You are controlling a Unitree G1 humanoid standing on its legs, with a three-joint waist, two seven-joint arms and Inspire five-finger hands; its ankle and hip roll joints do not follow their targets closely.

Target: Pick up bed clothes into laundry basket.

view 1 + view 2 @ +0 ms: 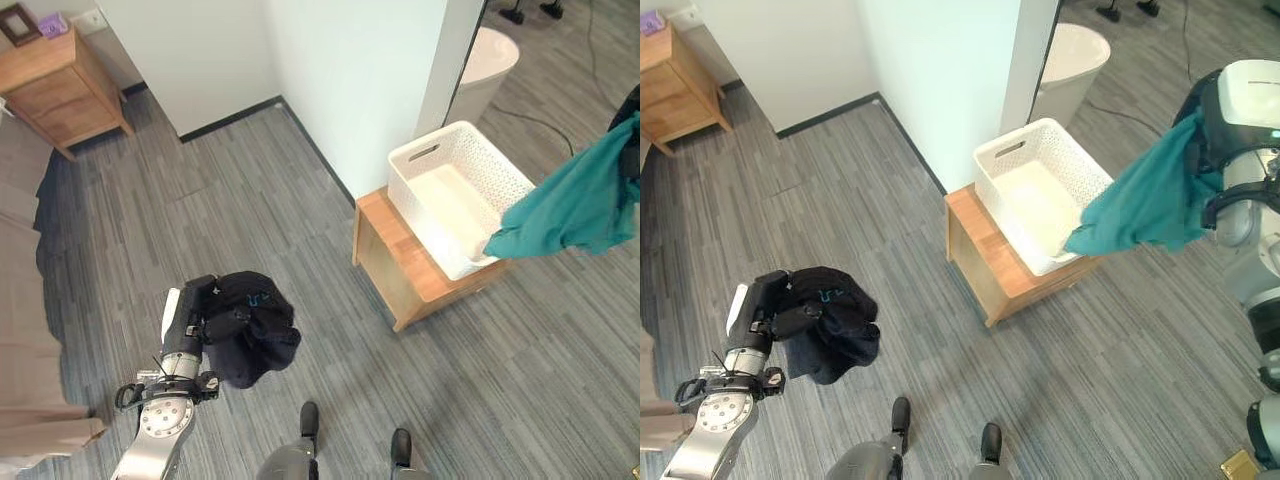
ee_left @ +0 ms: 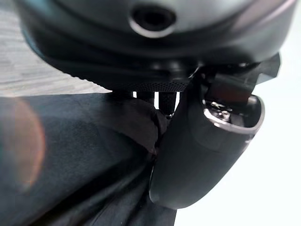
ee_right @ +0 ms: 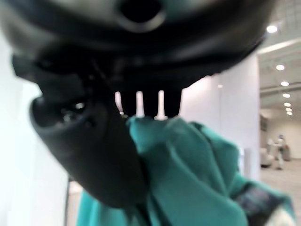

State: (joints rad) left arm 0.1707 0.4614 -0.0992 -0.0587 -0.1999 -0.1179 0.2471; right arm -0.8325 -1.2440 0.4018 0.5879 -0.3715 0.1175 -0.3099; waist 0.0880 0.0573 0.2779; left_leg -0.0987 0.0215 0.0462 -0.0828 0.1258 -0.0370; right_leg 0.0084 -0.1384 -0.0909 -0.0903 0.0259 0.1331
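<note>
The white basket (image 1: 458,192) sat on a low wooden counter (image 1: 405,268) against the white wall corner (image 1: 350,90), its near side facing open floor (image 1: 520,370). The right hand (image 3: 89,141) was closed on a teal garment (image 1: 1150,205) hanging over the basket's right rim. The left hand (image 1: 205,315) gripped a black garment (image 1: 255,330) above the floor, well apart. A nightstand (image 1: 60,85) stood far left.

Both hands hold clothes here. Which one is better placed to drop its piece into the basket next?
The right hand. Its teal cloth already hangs at the white basket edge, while the left hand holds the black garment over the floor, well away from the basket.
</note>
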